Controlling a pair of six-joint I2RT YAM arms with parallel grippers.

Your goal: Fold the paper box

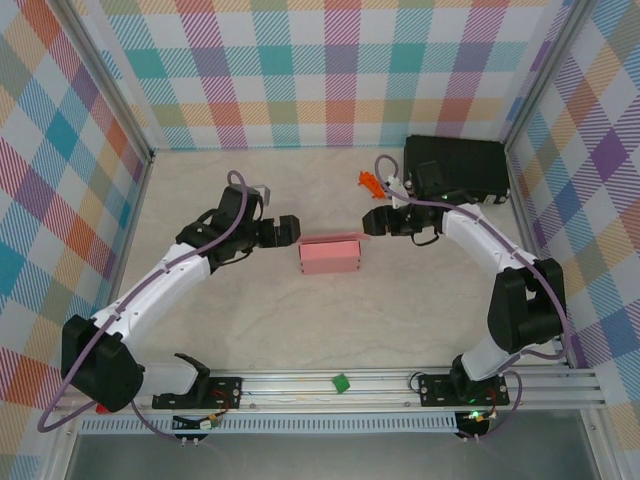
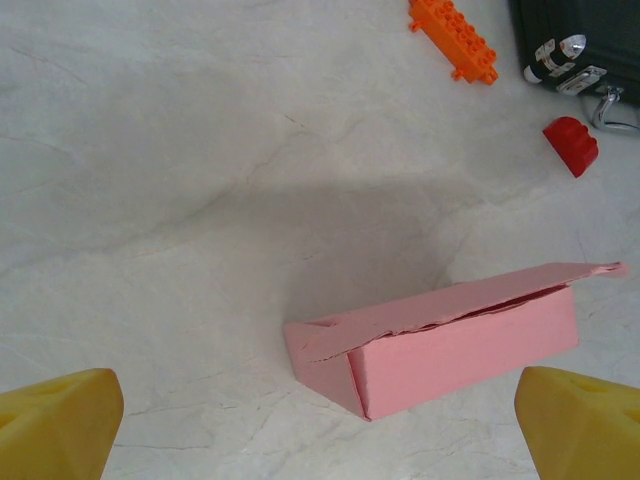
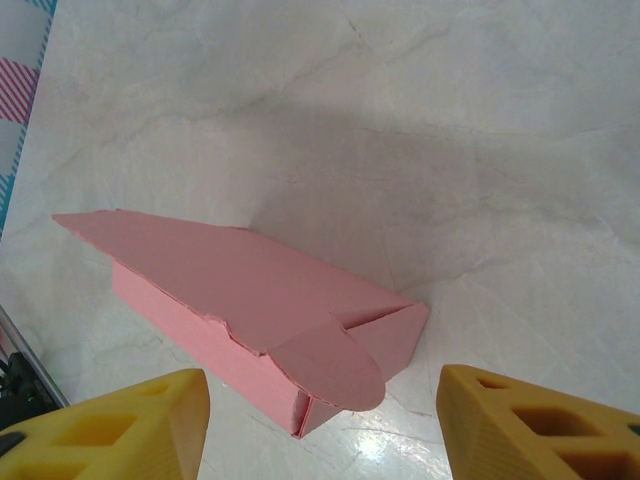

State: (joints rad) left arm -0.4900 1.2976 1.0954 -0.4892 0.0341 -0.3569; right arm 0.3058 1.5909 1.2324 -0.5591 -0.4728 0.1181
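Left wrist view: yellow fingers (image 2: 60,425) nearest the lens, one in each lower corner, spread wide, nothing between them. The left gripper (image 1: 287,231) is released and sits just beside the paper box (image 1: 330,257) at its 10 o'clock, likely parked to brace that end.

The box lies mid-table, long side across and mostly formed. Its lid (image 3: 215,270) sits loose on top. The rounded tuck tab (image 3: 335,368) lies outside the end wall, so I judge closing unfinished.

The right gripper (image 1: 372,222) is at the box's 2 o'clock, near the raised lid corner. Its pads (image 3: 130,425) are apart and grasp nothing. Contact with the flap is hard to tell from above. It looks placed to press or tuck that end.

Clutter:
- orange brick (image 1: 370,181) at 1 o'clock
- red bit (image 2: 571,145) next to it
- black case (image 1: 457,168) behind the right wrist, crowding it
- green bit (image 1: 340,381) on the rail at 6 o'clock
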